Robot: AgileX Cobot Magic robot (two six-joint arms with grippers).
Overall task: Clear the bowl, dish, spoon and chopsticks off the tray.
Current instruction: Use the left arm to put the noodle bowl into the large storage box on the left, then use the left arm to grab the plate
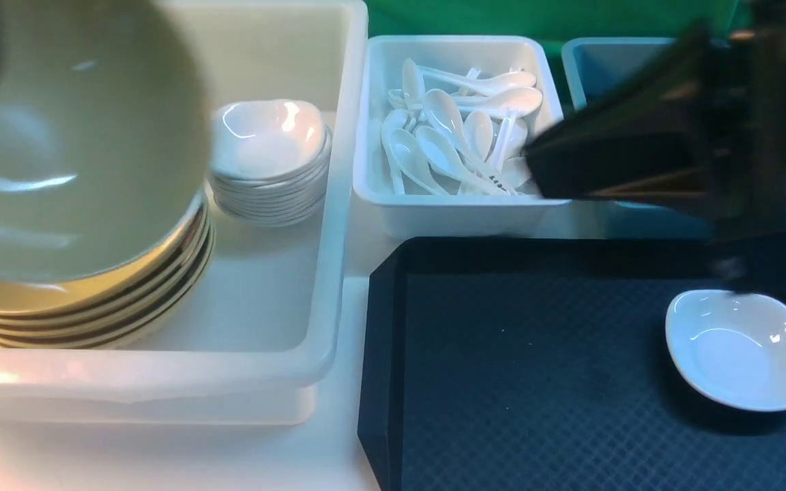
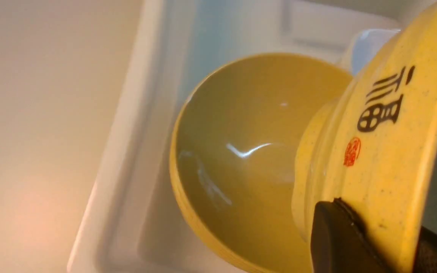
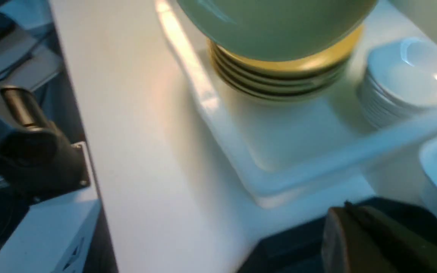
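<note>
My left gripper (image 2: 387, 237) is shut on the rim of the mustard-yellow bowl (image 1: 72, 129). It holds the bowl tilted above a stack of like bowls (image 1: 93, 307) in the big white tub (image 1: 338, 204). The held bowl's outer wall shows black characters in the left wrist view (image 2: 378, 125). The small white dish (image 1: 741, 348) lies at the right end of the black tray (image 1: 502, 382). My right gripper (image 1: 543, 160) is blurred, its fingers nearly shut, most likely on something thin, above the tray's far edge. The chopsticks are out of view. Several white spoons (image 1: 454, 136) lie in a small white tub.
A stack of white dishes (image 1: 270, 164) stands in the big tub beside the bowl stack. The small white spoon tub (image 1: 461, 211) and a blue-grey tub (image 1: 591, 65) stand behind the tray. The white table edge (image 3: 78, 125) drops off on the near side.
</note>
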